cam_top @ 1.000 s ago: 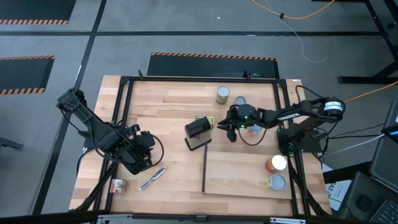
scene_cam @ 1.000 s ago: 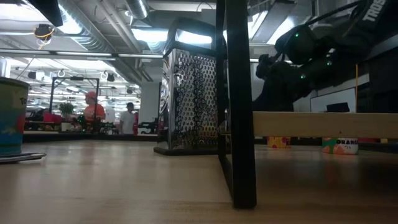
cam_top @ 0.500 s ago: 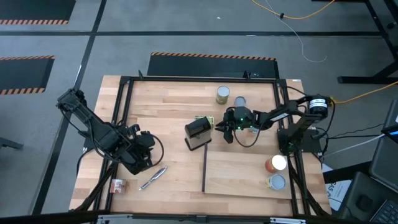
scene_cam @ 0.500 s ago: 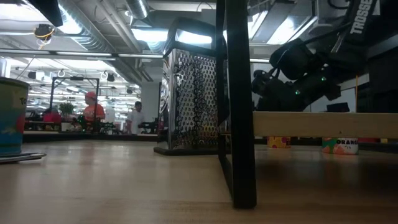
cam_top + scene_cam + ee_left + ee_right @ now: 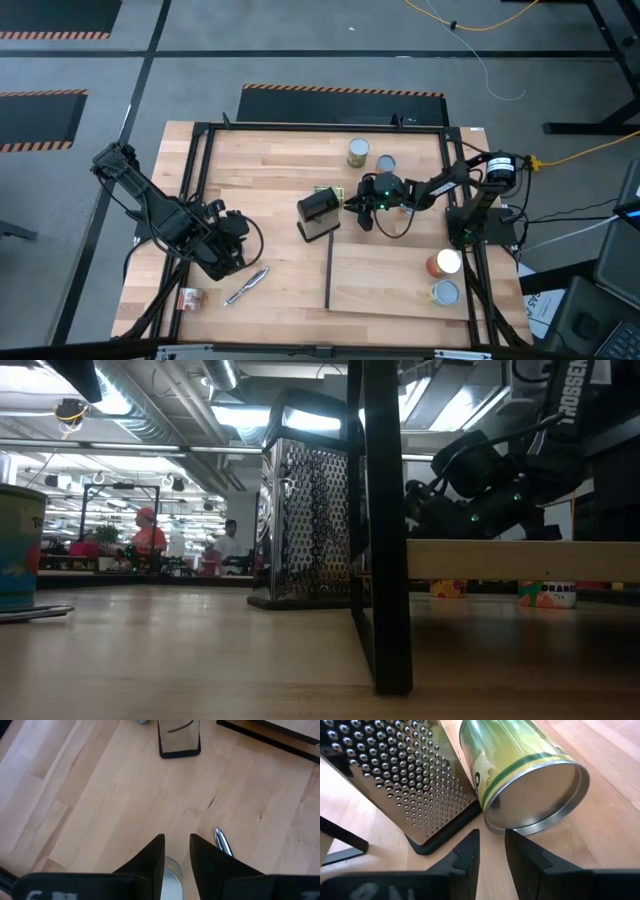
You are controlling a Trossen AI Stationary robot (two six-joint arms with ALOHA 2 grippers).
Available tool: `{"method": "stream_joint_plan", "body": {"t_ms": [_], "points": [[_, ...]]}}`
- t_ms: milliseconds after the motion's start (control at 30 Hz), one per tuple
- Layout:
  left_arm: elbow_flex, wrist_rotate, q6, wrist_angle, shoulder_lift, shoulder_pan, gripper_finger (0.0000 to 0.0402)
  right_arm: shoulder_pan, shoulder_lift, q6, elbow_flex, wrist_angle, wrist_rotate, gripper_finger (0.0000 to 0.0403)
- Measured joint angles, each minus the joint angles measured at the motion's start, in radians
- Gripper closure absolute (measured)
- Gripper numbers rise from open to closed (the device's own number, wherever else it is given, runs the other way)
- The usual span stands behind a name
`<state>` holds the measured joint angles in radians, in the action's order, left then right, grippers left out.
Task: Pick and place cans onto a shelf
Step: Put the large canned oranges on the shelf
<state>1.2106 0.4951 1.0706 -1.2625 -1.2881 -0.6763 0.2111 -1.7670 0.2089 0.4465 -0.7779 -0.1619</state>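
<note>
The right hand (image 5: 362,213) reaches across the middle of the slatted pale-wood desk (image 5: 260,170), just beside a box grater (image 5: 318,214) with a black handle. From its wrist, the two dark tapered fingers (image 5: 465,855) stand slightly apart with nothing between them, pointing at a green-labelled can (image 5: 520,770) lying on its side, its shiny ribbed metal end facing the camera and its wall close against the grater's perforated steel face (image 5: 395,780).

Two upright cans (image 5: 358,152) stand near the desk's far edge. Two more (image 5: 443,263), one orange-red, sit on the flat pale shelf (image 5: 385,270) with its thin black bar.

The left hand (image 5: 222,245) waits near the desk's left side, its fingers (image 5: 150,865) a little apart, unclenched, above a round silver-rimmed can (image 5: 170,877), near a slim silver tool (image 5: 223,841).
</note>
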Motion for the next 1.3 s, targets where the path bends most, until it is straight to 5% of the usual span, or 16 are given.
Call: {"method": "stream_joint_plan", "body": {"t_ms": [1300], "points": [[0.0, 0.012, -0.004, 0.0, 0.0, 0.0, 0.0318, -0.001, -0.161, -0.015, 0.111, -0.036, 0.003, 0.0306]]}}
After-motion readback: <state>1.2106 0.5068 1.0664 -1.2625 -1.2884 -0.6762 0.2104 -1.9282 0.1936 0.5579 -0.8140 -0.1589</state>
